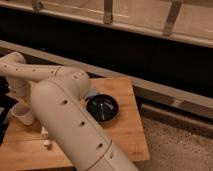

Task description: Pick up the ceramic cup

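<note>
Grasp step, I'd say: the ceramic cup (22,113) sits at the wooden surface's (122,127) left edge, with the hand (5,102) right beside it. Can't tell its state. Next: secure, then lift straight up.

No writing, label, brand or number can be read on anything here.

Light wooden tabletop (125,131) sits over a speckled grey floor (180,147), with a dark wall panel (125,47) and pale rail posts (108,11) behind.
</note>
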`<action>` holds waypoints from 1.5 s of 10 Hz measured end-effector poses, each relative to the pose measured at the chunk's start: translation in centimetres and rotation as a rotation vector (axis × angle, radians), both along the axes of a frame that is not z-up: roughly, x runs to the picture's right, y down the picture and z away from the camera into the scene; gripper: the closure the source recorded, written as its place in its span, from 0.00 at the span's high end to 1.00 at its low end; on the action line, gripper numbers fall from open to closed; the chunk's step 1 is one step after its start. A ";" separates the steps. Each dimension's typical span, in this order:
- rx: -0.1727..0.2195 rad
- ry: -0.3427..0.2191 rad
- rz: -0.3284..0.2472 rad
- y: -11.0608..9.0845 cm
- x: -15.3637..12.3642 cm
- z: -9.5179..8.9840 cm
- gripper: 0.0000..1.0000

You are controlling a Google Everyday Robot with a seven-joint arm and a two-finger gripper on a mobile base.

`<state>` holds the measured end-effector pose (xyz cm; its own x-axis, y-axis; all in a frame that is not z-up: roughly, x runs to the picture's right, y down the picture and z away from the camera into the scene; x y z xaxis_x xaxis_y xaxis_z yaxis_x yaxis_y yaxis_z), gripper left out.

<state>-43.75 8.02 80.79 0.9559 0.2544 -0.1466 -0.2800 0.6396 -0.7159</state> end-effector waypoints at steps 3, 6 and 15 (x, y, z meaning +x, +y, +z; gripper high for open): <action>-0.014 -0.004 -0.015 0.3 -0.7 0.3 0.03; -0.019 -0.001 -0.022 0.4 -0.5 0.3 0.00; 0.148 -0.245 0.238 -1.8 3.2 -3.7 0.00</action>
<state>-40.58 6.24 77.07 0.8696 0.4754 0.1337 -0.2656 0.6784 -0.6850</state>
